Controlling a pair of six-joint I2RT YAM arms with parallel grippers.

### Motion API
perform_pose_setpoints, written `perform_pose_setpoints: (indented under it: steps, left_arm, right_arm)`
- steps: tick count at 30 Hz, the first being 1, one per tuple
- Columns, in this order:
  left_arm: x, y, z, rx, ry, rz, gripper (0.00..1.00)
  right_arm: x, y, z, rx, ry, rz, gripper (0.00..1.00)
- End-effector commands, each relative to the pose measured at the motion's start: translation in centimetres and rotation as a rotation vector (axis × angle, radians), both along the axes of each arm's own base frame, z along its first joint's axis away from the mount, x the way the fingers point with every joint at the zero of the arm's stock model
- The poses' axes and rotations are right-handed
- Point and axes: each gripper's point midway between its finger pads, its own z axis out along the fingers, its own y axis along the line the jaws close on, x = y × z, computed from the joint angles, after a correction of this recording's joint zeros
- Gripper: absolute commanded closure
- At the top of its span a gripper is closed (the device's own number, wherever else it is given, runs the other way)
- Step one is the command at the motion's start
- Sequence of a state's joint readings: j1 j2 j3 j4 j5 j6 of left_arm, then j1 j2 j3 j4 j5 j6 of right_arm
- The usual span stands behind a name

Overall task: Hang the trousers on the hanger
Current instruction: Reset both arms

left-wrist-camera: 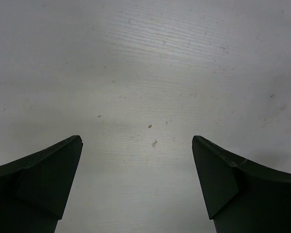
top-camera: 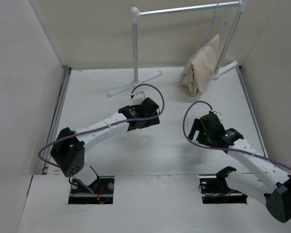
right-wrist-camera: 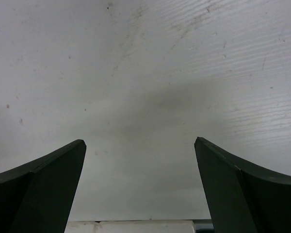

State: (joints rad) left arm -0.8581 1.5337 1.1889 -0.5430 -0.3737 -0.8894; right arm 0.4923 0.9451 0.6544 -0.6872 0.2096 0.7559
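Note:
The beige trousers (top-camera: 202, 67) hang folded over the pale thin hanger (top-camera: 215, 25), which hooks on the rack bar at the far right; their lower end bunches on the table. My left gripper (top-camera: 144, 115) is open and empty over the bare table centre, well left of the trousers. My right gripper (top-camera: 203, 130) is open and empty, nearer than the trousers. In the left wrist view the fingers (left-wrist-camera: 48, 170) stand wide apart over bare table. In the right wrist view the fingers (right-wrist-camera: 233, 179) are also wide apart with nothing between them.
A clothes rack with a white post (top-camera: 135, 43) and a metal bar (top-camera: 184, 8) stands at the back; its feet (top-camera: 135, 82) spread on the table. White walls (top-camera: 24, 87) close in left, back and right. Two base cutouts (top-camera: 91, 190) lie at the near edge.

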Motion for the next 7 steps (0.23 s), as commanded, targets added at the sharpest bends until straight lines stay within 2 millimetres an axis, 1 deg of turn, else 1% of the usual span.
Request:
perform_pose_setpoints:
  steps: [1, 6, 7]
  left_arm:
    - [0.9, -0.8, 1.4, -0.019, -0.030, 0.025, 0.00]
    - [0.2, -0.9, 0.5, 0.015, -0.012, -0.007, 0.00]
    - [0.1, -0.9, 0.5, 0.023, -0.022, -0.021, 0.00]
  right_arm:
    - [0.7, -0.5, 1.7, -0.029, -0.053, -0.024, 0.00]
    - [1.2, -0.7, 2.6, -0.054, -0.064, -0.017, 0.00]
    - [1.3, -0.7, 2.9, -0.057, -0.067, -0.012, 0.00]
